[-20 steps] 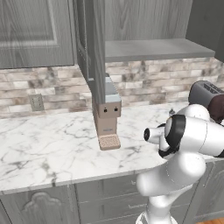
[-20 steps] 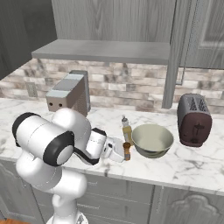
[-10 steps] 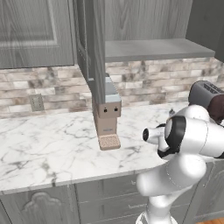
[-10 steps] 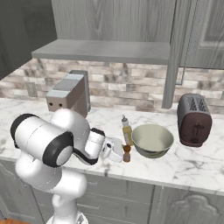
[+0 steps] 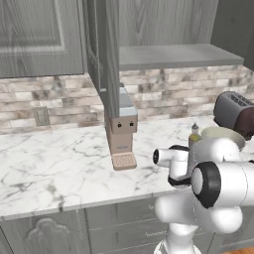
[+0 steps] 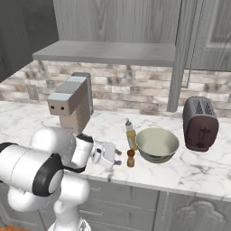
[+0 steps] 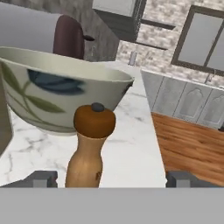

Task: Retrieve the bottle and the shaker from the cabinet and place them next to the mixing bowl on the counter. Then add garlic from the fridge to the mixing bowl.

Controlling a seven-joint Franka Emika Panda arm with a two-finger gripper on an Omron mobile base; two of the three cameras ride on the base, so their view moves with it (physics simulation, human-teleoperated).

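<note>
With my pincer (image 6: 118, 158) spread wide and gripping nothing, the shaker (image 6: 130, 158) stands upright on the marble counter (image 6: 189, 171), free between my two fingertips (image 7: 43, 178) as seen in the hand view. Its brown knob top sits just in front of the mixing bowl (image 6: 157, 144), close to the rim but not clearly touching it. Beside them stands the bottle (image 6: 131, 135), upright at the bowl's edge, a little farther back from the counter's front than the shaker. So, judging from how things lie, both cabinet items are already down next to the bowl, and that first half of the job looks finished. The cabinet (image 6: 108, 27) above hangs open with its flat shelf bare. What is left, as I judge it, is the garlic: I would need to back my hand off the shaker without tipping it, get to the fridge, and bring a bulb back to drop into the bowl. A dark toaster (image 6: 200, 123) stands on the bowl's far side, well clear of my reach.
</note>
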